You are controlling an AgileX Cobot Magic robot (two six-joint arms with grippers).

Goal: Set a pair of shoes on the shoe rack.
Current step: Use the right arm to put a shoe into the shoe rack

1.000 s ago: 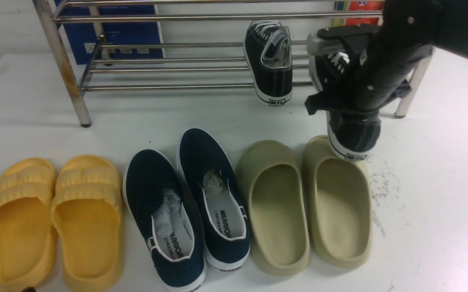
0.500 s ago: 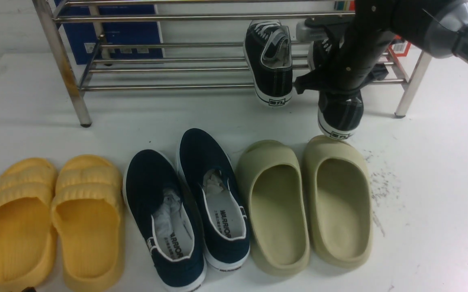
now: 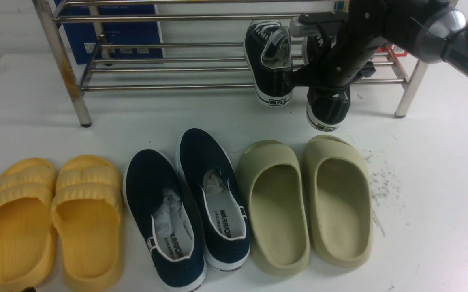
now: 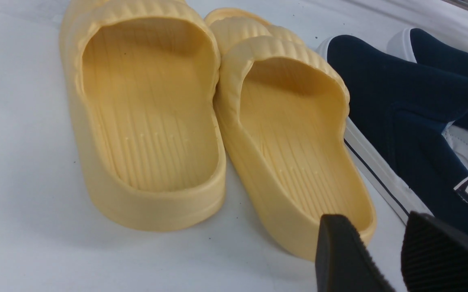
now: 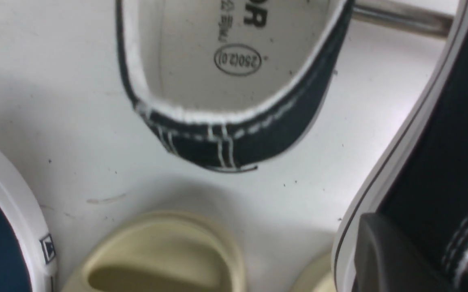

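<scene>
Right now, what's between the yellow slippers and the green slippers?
The navy slip-on shoes, side by side, as the front view shows.

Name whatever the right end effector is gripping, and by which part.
A black canvas lace-up sneaker, pinched in the right end effector by its side wall, towards the heel.

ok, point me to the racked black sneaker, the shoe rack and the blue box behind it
Racked black sneaker (image 3: pixel 279 83): front view, heel panel.
Shoe rack (image 3: pixel 65 67): front view, front upright leg at the robot's left.
Blue box (image 3: pixel 130 34): front view, exposed front face.
</scene>
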